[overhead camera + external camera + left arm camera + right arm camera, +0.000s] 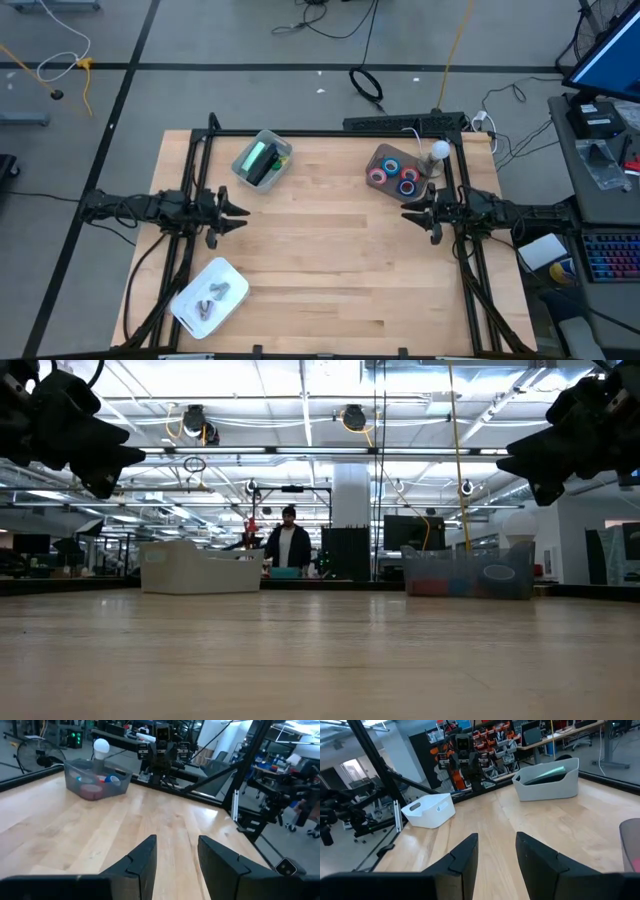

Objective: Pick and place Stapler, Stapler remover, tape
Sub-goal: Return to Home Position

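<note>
Surface: pale wooden table [330, 260], planked, with black frame rails along its left and right sides.
Left gripper [243, 212]: at the table's left edge, mid-height in the high view, raised off the wood; fingers parted with a clear gap, holding nothing.
Right gripper [405, 215]: at the right edge, facing the left one; fingers likewise parted and empty.
Tape [408, 186]: red and blue rolls lying together in the clear bin [375, 160], upper right of the table.
Stapler [262, 157]: green, lying in the gray bin [240, 165], upper middle-left, with something dark beside it.
White bin [236, 288]: lower left corner, tilted to the table edge, holding small gray pieces [208, 300] too small to identify.
White ball [440, 150]: just beside the clear bin, at the table's upper right corner.
Floor: gray concrete with dark seams and loose cables across the top of the high view.
Right edge: a desk with a lit monitor [610, 55] and a keyboard.
Room: in the low view, a wide hall under bright ceiling lights; a person [288, 545] in dark clothes stands at centre, beyond the table.
</note>
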You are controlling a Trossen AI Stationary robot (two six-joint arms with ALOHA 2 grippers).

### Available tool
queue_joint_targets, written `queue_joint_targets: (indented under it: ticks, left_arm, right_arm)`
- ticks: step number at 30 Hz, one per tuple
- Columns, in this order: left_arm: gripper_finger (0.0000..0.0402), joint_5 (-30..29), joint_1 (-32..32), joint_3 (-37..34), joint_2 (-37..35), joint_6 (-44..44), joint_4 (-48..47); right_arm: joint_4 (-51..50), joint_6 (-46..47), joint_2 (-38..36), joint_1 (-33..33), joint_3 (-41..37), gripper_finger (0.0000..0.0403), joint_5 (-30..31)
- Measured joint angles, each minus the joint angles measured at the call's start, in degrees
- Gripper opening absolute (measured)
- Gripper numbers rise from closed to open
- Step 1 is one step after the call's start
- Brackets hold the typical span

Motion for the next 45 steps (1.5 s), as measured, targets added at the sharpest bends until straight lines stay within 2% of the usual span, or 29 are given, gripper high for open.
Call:
queue_joint_targets:
  ticks: [45]
  left_arm:
    - [0.0145,-0.02,0.0,0.0,0.0,-0.07,0.12]
  right_arm:
    - [3.01,-0.48,0.02,0.0,0.1,0.0126,-0.04]
